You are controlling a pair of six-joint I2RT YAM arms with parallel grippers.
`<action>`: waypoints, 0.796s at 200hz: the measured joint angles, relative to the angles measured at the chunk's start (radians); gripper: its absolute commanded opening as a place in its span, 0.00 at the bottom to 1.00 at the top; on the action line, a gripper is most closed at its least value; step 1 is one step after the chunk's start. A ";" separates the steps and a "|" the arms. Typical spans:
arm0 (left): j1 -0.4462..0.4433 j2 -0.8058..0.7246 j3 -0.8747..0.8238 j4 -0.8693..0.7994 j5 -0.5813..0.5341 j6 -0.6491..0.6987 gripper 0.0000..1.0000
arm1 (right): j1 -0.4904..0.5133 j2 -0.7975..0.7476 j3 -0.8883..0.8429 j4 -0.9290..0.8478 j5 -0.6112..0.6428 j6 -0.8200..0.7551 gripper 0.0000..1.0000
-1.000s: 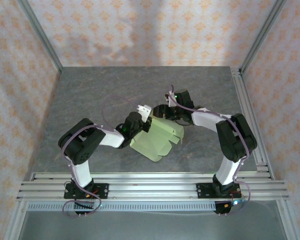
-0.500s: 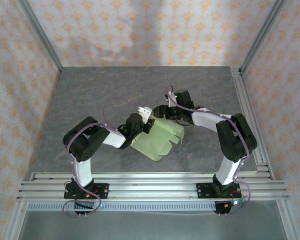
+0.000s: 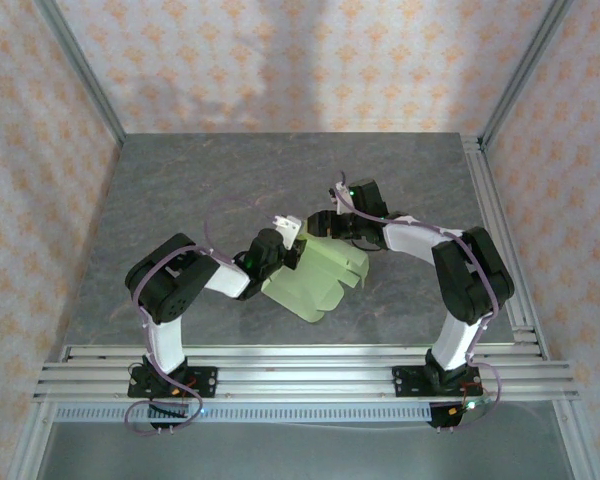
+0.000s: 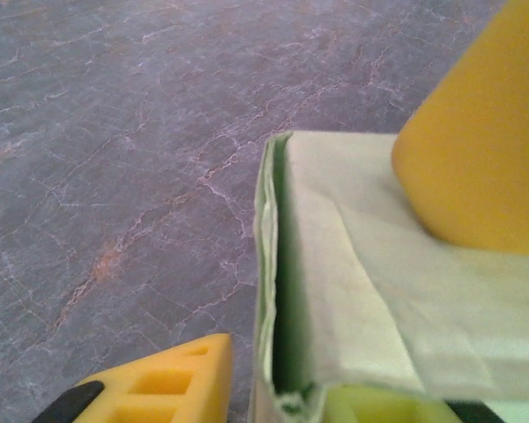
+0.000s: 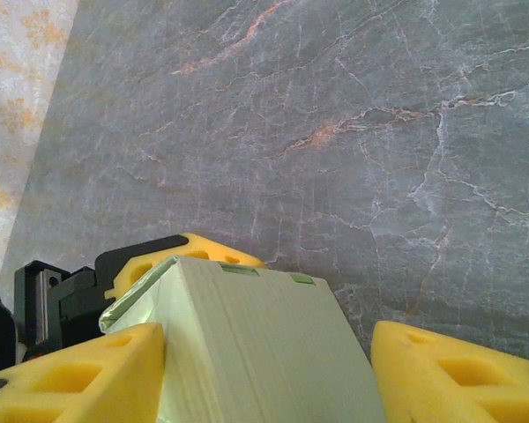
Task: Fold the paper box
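Roughly at the middle of the grey table [image 3: 180,190], a touch toward 6 o'clock, lies the paper box [image 3: 318,280]: pale green card, partly folded, with tabs showing at its 3 o'clock side. The left gripper [image 3: 296,250] meets it at the 10 o'clock corner, and the right gripper [image 3: 327,232] comes in at about 12 o'clock, so the two sit close together over the far edge.

From the left wrist, a raised, doubled wall of card [image 4: 278,264] stands just beside one yellow finger [image 4: 172,383] at 7 o'clock. The left gripper's other finger is mostly hidden under the flap, so I cannot tell whether that gripper is pinching. A second yellow finger [image 4: 480,141] presses on the flap at 2 o'clock.

From the right wrist, the folded card [image 5: 264,352] fills the space between the two spread fingers [image 5: 79,374]. The one at 8 o'clock touches it, but whether they squeeze it is unclear.
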 measured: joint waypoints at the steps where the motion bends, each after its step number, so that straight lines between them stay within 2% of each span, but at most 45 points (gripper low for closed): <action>1: 0.000 0.000 -0.001 0.001 0.000 0.000 0.20 | 0.000 0.000 0.000 0.000 0.000 0.000 0.61; 18: 0.003 0.000 -0.003 0.003 0.006 -0.006 0.13 | 0.000 0.000 0.000 -0.001 0.003 0.000 0.61; 55: 0.004 0.000 0.000 0.000 0.012 0.000 0.12 | 0.000 0.000 0.000 0.000 0.003 0.000 0.61; 109: 0.004 0.006 0.004 -0.005 0.015 -0.012 0.18 | 0.000 0.000 0.000 -0.002 0.010 -0.011 0.61; 159: 0.005 0.049 0.003 0.006 0.015 -0.045 0.20 | 0.036 -0.013 0.012 -0.054 0.079 -0.098 0.61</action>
